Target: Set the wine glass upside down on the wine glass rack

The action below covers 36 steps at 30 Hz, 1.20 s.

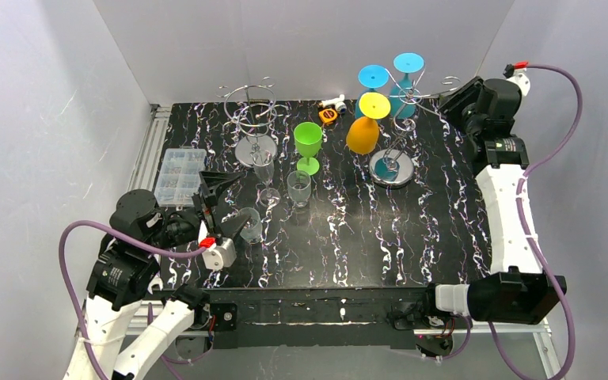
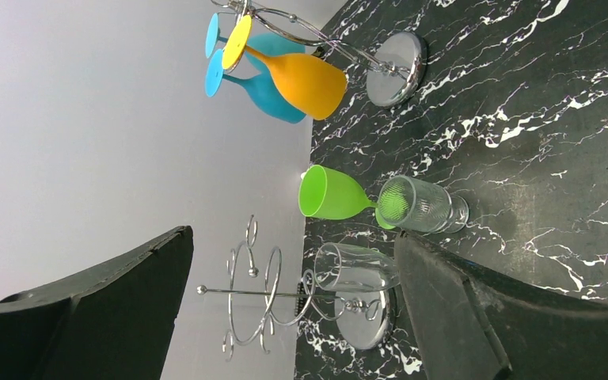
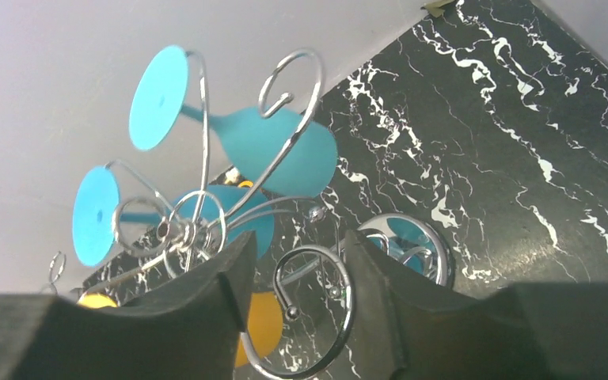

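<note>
Top view: your left claw [image 1: 233, 207] is near left, wide open and empty. The lime-green plastic wine glass [image 1: 308, 142] stands upright mid-table, unhung, with a small clear glass [image 1: 298, 188] just near of it. Your right claw [image 1: 453, 93] is far right, at the chrome wire wine glass rack [image 1: 390, 168].

Left wrist: a clear stemmed glass [image 2: 356, 267] is well below one finger. Sweep sideways down at its height and you could knock it into the empty second chrome rack [image 2: 364, 321].

Right wrist: the right claw [image 3: 299, 245] is half-closed with a chrome hook loop [image 3: 317, 309] between its fingers; can't tell if it's pinching. Pull or twist there and the rack tips, and the hung turquoise goblets [image 3: 277, 150] slide off.
</note>
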{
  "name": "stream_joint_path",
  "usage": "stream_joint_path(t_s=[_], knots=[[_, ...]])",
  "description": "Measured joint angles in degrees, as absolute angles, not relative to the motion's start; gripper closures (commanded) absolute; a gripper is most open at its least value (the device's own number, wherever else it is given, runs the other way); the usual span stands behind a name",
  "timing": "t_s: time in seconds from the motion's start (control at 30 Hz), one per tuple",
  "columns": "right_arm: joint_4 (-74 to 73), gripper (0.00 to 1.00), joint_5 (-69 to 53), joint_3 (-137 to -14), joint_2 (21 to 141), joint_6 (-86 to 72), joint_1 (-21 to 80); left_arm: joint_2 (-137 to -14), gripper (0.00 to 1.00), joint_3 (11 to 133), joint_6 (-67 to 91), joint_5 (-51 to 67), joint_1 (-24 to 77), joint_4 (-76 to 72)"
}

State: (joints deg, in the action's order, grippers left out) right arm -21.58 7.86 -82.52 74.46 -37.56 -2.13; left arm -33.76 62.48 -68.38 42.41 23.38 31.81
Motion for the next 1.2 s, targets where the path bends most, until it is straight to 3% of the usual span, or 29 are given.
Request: stream_joint_path(t_s=[0.1, 0.53, 0.7, 0.9, 1.2], knots=[[-22.5, 0.29, 10.1, -80.8, 71.8, -37.4, 1.6, -33.4, 0.02, 62.5, -68.4, 42.4, 23.4, 31.8], [-26.4, 0.13, 13.2, -83.9, 71.7, -34.9, 2.6, -32.9, 0.02, 62.5, -68.4, 42.4, 23.4, 32.3], [-26.4, 0.15, 10.1, -83.9, 71.9, -34.2, -0.2, -32.3, 0.02, 62.5, -68.4, 42.4, 23.4, 33.0], [-25.1, 0.25, -1.0, -84.9, 75.2, -35.5, -8.7, -32.0, 0.02, 62.5, -68.4, 42.4, 23.4, 33.5], [-22.6, 0.42, -9.8, -85.8, 77.8, -39.2, -9.6, -32.0, 0.02, 62.5, -68.4, 42.3, 23.4, 33.6]])
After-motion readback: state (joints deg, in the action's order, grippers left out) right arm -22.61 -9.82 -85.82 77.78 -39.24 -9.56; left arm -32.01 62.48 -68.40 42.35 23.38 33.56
